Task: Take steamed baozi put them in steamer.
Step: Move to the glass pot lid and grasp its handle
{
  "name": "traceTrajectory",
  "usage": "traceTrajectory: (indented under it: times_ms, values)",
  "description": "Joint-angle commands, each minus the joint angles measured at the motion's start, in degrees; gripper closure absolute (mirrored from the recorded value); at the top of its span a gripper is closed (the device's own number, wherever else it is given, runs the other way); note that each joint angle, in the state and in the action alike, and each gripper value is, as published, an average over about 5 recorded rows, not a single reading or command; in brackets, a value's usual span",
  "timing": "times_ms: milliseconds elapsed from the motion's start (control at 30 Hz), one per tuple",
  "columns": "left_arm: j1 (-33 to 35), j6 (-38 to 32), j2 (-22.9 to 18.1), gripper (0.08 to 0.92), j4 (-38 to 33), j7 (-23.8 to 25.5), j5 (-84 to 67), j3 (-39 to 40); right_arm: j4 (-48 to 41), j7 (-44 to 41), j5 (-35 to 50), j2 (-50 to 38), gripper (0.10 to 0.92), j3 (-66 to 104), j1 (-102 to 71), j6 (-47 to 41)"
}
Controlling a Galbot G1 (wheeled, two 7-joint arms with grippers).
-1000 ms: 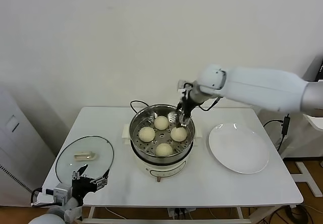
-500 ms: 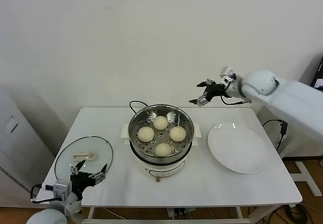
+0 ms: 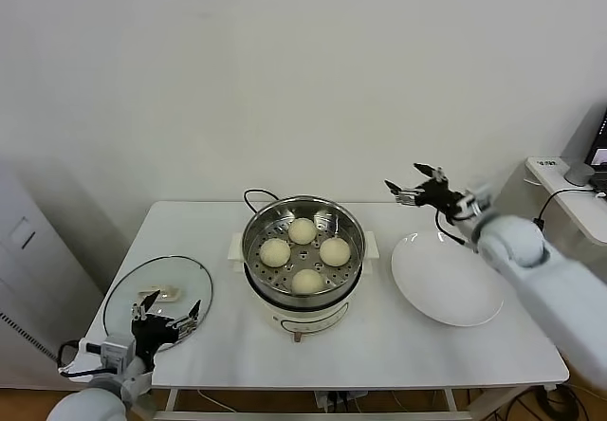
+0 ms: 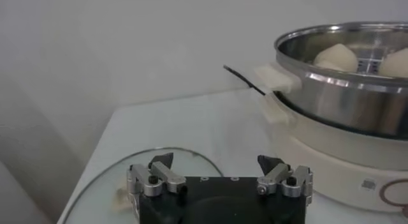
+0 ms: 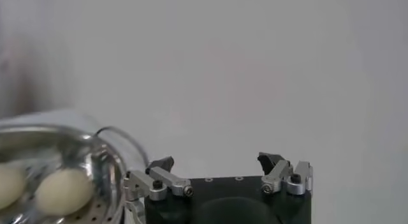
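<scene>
The steamer (image 3: 249, 247), a shiny steel basket on a white pot base, stands mid-table with several cream-white baozi (image 3: 303, 230) inside it. My right gripper (image 3: 406, 180) hangs open and empty in the air to the steamer's right, above the far edge of the plate. In the right wrist view the right gripper (image 5: 217, 160) holds nothing, with the steamer (image 5: 105, 171) and a baozi (image 5: 64, 190) off to one side. My left gripper (image 3: 169, 312) waits open over the glass lid by the front left corner. In the left wrist view the left gripper (image 4: 215, 161) faces the steamer (image 4: 344, 97).
A flat white plate (image 3: 446, 283) lies bare to the right of the steamer. The glass lid (image 3: 123, 293) with a cream handle rests at the front left. A black cord (image 3: 254, 194) loops behind the pot. A grey cabinet (image 3: 28, 269) stands left of the table.
My right gripper has pulled away from over the steamer, swinging right and higher, and now hangs over the plate's far edge. The left gripper has barely shifted.
</scene>
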Motion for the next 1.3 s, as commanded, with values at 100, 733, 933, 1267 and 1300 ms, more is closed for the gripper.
traceTrajectory:
  times_ms: [100, 733, 933, 1267, 1300]
  values:
    - [0.23, -4.4, 0.71, 0.177, 3.06, 2.55, 16.13, -0.88, 2.22, 0.81, -9.47, 14.59, 0.203, 34.79, -29.84, 8.42]
    - [0.83, -27.55, -2.7, 0.177, 22.87, 3.48, 79.2, -3.9, -0.41, -3.82, -14.87, 25.98, 0.203, 39.73, -33.08, 10.77]
    - [-1.05, -29.6, -5.08, 0.177, 25.88, 1.9, 90.06, -4.25, -1.03, -4.4, -15.97, 26.61, 0.203, 39.12, -32.78, 11.05]
    - [-7.46, -30.59, -6.79, 0.177, 31.69, -1.6, 98.25, -5.09, -2.08, -5.21, -17.69, 27.3, 0.203, 38.18, -32.15, 11.55]
    - [-8.19, -30.71, -6.79, 0.177, 32.46, -1.88, 98.7, -5.16, -2.26, -5.3, -17.84, 27.4, 0.203, 38.11, -32.1, 11.62]
